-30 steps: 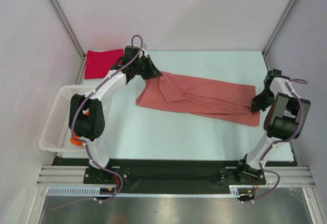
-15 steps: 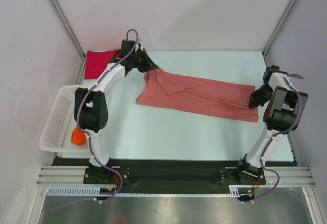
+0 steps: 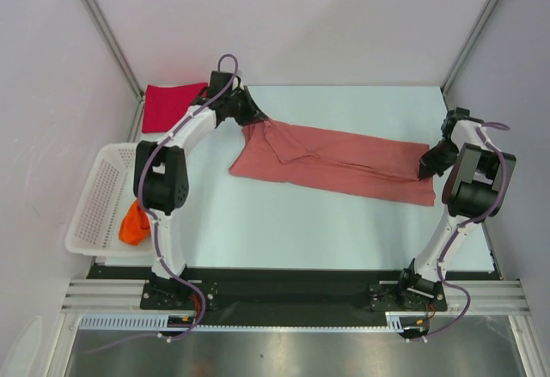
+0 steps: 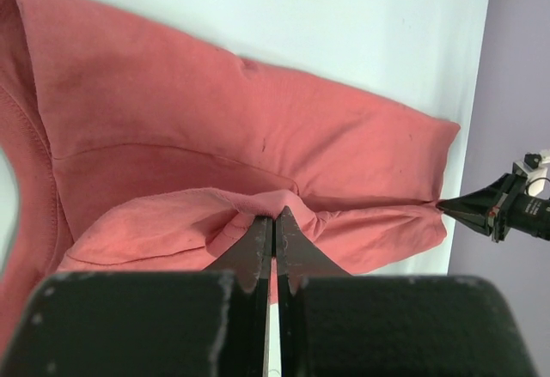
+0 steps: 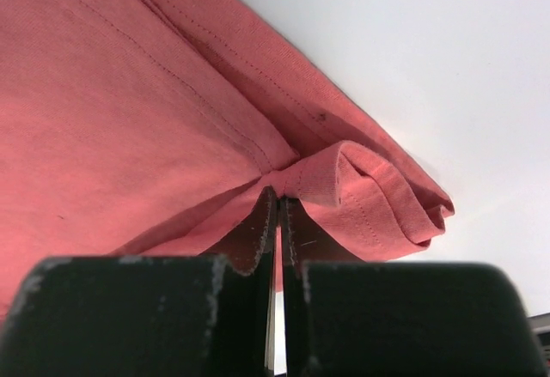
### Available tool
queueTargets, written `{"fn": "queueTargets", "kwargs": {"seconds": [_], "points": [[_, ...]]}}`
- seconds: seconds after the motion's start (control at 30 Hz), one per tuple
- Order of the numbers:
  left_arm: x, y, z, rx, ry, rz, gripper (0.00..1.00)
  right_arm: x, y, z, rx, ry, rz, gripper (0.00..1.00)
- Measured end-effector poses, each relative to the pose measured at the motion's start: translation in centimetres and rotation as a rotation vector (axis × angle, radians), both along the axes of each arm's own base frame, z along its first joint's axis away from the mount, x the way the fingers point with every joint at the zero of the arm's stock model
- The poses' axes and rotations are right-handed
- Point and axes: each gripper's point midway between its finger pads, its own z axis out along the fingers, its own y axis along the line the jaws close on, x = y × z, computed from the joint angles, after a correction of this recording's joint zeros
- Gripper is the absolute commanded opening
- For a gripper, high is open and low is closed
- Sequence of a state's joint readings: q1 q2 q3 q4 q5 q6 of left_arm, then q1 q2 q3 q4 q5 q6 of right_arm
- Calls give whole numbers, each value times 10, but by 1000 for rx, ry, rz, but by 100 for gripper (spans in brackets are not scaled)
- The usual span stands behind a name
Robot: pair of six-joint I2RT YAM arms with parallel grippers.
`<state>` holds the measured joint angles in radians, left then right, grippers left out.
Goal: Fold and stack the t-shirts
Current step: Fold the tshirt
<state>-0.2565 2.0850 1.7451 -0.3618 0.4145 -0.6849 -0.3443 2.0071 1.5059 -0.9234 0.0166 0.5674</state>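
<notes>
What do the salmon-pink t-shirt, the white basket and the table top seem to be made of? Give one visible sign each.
The salmon-pink t-shirt: soft matte knit cloth, probably cotton; it shows stitched hems and loose folds. The basket: white, likely moulded plastic; stiff walls with a regular mesh of holes. The table: smooth, pale, hard sheet, faintly glossy; its material cannot be told.

I'm pinching the salmon-pink tee (image 3: 344, 162) at both ends, left gripper (image 3: 258, 122) at the far-left end and right gripper (image 3: 424, 171) at the right edge. It's lying stretched across the table (image 3: 301, 222). The red tee (image 3: 168, 106) is sitting in the far-left corner, and the orange tee (image 3: 133, 222) is bunching up in the white basket (image 3: 90, 197).
</notes>
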Motion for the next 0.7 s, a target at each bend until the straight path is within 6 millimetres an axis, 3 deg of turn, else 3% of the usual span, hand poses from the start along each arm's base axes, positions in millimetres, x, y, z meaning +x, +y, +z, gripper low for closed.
{"fn": "queueTargets", "kwargs": {"seconds": [0.33, 0.43, 0.5, 0.53, 0.6, 0.7], "points": [[8, -1, -13, 5, 16, 2, 0, 3, 0, -8, 8, 15, 3, 6], [13, -2, -16, 6, 15, 2, 2, 3, 0, -8, 8, 14, 7, 14], [16, -2, -19, 11, 15, 3, 5, 3, -1, -8, 7, 13, 13, 27], [16, -1, -22, 21, 16, 6, 12, 3, -2, -7, 4, 11, 20, 33], [17, 5, -28, 59, 22, 15, 15, 6, -7, -4, -11, 2, 37, 45], [18, 18, -32, 146, 15, 30, 44, 9, -22, 6, -64, -14, 61, 51]]}}
